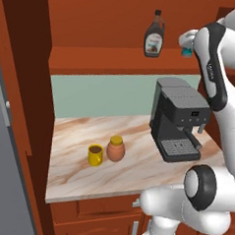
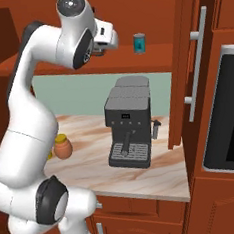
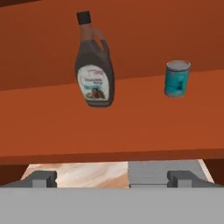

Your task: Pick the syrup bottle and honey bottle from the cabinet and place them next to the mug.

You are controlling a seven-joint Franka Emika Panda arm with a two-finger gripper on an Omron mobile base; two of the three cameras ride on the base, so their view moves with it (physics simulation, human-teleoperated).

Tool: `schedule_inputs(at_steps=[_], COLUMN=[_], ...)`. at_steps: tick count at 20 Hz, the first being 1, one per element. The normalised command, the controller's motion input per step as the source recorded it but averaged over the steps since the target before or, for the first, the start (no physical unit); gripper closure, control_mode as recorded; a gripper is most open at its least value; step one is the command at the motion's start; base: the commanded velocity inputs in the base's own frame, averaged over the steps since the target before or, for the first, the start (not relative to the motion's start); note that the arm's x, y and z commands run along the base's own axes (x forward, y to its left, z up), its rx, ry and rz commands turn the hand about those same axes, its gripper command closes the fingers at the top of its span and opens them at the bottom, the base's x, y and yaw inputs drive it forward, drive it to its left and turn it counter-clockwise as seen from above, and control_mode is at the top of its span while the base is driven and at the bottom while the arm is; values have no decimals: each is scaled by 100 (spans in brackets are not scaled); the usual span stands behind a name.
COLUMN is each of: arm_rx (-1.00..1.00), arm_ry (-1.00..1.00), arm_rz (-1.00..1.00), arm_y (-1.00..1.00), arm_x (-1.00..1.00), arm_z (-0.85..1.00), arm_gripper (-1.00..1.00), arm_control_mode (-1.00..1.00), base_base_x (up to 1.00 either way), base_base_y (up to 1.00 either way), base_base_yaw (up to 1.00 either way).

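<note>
The syrup bottle [image 1: 154, 35] [image 3: 94, 65], dark brown with a dark cap and white label, stands upright on the shelf of the reddish-brown cabinet [image 1: 118, 60] [image 3: 109, 127]. My gripper [image 3: 112, 178] is open and empty, held in front of the shelf and a little above it, short of the bottle. Down on the counter the honey bottle [image 1: 116, 149] [image 2: 62, 146], squat and orange-brown with a yellow lid, stands just right of the yellow mug [image 1: 95, 155]. In the right base view my arm hides the syrup bottle.
A small teal can [image 3: 177, 78] [image 2: 139, 42] stands on the shelf to the right of the syrup bottle. A grey coffee machine [image 1: 181, 118] [image 2: 128, 120] sits on the marble counter [image 1: 135, 177] under the shelf. A tall cabinet with a bar handle [image 2: 197, 62] rises at the right.
</note>
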Motion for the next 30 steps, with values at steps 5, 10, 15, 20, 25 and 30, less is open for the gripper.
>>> schedule_inputs(at_steps=[5,10,15,20,25,30], arm_rx=[5,2,1,4,5,0], arm_ry=[0,0,0,-1,0,0], arm_rz=[10,4,5,14,14,3], arm_y=[0,3,3,0,0,0], arm_x=[73,59,38,9,20,52], arm_z=[-9,-2,0,0,-1,-3], arm_gripper=[-100,-100,-100,-100,-100,-100], arm_control_mode=[-100,-100,-100,-100,-100,-100], base_base_x=[0,0,0,0,0,0], base_base_y=[0,0,0,0,0,0], base_base_yaw=[0,0,0,0,0,0])
